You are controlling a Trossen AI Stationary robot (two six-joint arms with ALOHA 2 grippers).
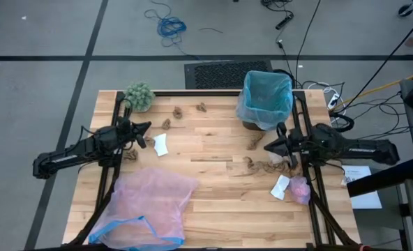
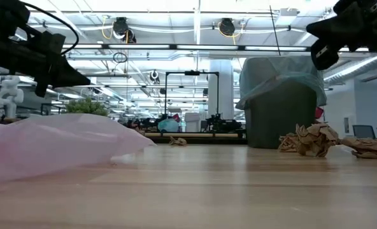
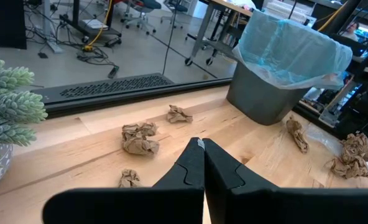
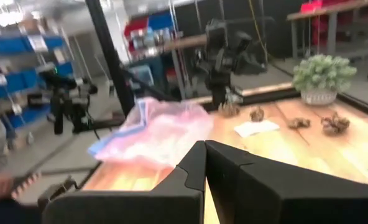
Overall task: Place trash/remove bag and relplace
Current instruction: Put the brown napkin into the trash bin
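Observation:
The light-blue bag [image 1: 266, 94] lines the grey bin [image 3: 258, 99], its rim folded over the bin's top; the bin stands on its base at the table's far right. Trash lies loose on the wood: brown scraps [image 1: 178, 111] [image 1: 252, 164] [image 3: 139, 138], white paper pieces [image 1: 160, 144] [image 1: 281, 187] and a pink wad [image 1: 299, 189]. My left gripper [image 1: 148, 127] [image 3: 201, 142] hovers shut over the table's left part, pointing right. My right gripper [image 1: 266, 146] [image 4: 204, 144] hovers shut near the bin's near side, pointing left. Neither holds anything.
A translucent pink bag with a blue rim [image 1: 147, 206] lies spread at the near left. A fuzzy green plant [image 1: 139, 95] stands at the far left corner. Bare wood lies in the middle between the two grippers. Cables and a black floor mat [image 1: 217, 73] lie beyond the far edge.

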